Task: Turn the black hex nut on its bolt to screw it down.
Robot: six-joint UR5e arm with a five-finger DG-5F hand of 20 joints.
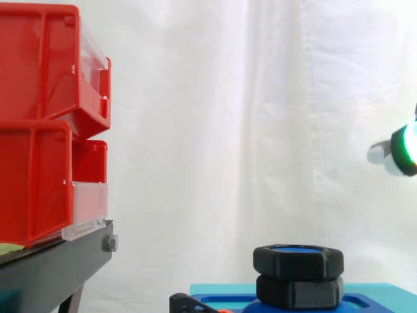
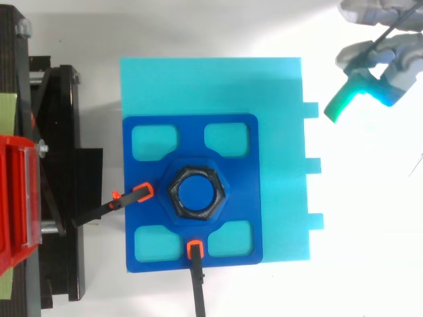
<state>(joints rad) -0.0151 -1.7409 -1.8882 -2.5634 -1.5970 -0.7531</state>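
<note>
the hand (image 2: 390,66) hovers at the top view's upper right corner — fingers (image 2: 360,54) loose and outstretched, one fingertip (image 2: 342,100) glowing green, held high in the side view.

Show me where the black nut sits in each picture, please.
Side view: the nut is low, right of centre, the upper of two stacked black hexagons.
Top view: the nut is near the middle, a ring at the centre of the dark blue plate.
Shared landmark: the red bins, at the left edge in both.
</note>
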